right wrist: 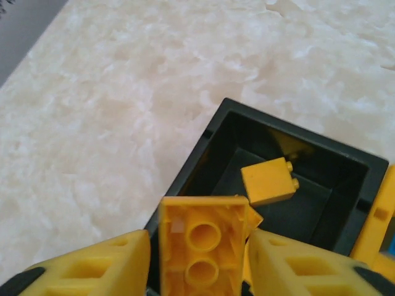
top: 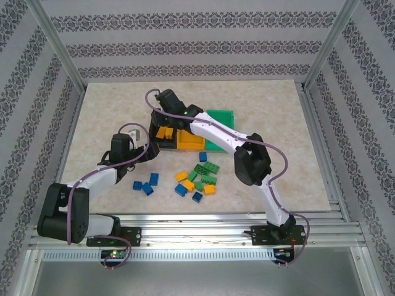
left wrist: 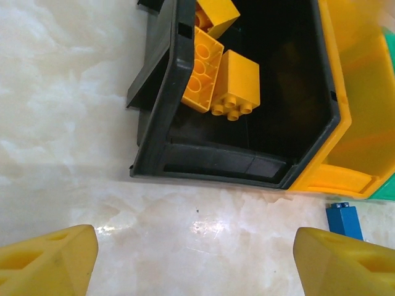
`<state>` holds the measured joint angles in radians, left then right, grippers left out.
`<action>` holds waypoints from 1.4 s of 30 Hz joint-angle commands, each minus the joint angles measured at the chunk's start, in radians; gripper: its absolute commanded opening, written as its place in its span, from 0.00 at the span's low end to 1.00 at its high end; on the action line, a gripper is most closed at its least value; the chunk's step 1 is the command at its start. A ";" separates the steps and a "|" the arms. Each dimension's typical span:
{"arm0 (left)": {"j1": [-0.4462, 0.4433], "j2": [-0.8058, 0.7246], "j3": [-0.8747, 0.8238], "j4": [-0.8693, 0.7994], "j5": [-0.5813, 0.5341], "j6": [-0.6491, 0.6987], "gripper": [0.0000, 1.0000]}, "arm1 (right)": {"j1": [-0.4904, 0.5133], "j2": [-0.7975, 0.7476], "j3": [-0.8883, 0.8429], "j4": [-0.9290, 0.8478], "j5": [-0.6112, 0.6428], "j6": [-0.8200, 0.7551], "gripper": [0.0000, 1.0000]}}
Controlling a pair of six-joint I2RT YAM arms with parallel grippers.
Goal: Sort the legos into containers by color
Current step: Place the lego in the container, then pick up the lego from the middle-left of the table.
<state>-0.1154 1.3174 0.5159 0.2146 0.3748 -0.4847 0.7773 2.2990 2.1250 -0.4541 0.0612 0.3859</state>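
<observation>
The containers stand in a row: a black bin [top: 162,140], an orange bin [top: 190,141] and a green bin [top: 221,120]. My right gripper [right wrist: 199,242] hangs over the black bin [right wrist: 203,139]. A yellow lego [right wrist: 188,216] sits between its jaws, underside up, with a gap at the left finger. Yellow legos [left wrist: 237,80] lie in the black bin [left wrist: 216,163]. My left gripper [left wrist: 194,259] is open and empty over bare table, just in front of that bin. Loose blue [top: 147,185], green [top: 207,168] and yellow [top: 185,179] legos lie on the table.
One blue lego [left wrist: 344,219] lies close to the orange bin's [left wrist: 352,135] front corner. The marble table [top: 278,129] has free room to the right of the bins and behind them. Frame posts stand at the table's corners.
</observation>
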 commanded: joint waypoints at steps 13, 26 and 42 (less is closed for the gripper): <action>0.014 0.026 -0.006 0.085 0.081 -0.010 0.85 | 0.015 -0.257 -0.318 0.054 -0.006 -0.033 0.50; -0.018 0.158 -0.005 0.242 0.243 -0.097 0.87 | -0.037 -0.749 -1.006 0.242 0.036 0.031 0.51; -0.294 0.084 0.195 -0.365 -0.007 0.140 0.87 | -0.327 -1.108 -1.451 0.321 -0.044 -0.021 0.53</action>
<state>-0.3565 1.4338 0.6559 0.0597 0.4492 -0.4458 0.4747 1.2076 0.7238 -0.1787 0.0463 0.3958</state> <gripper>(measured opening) 0.867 0.526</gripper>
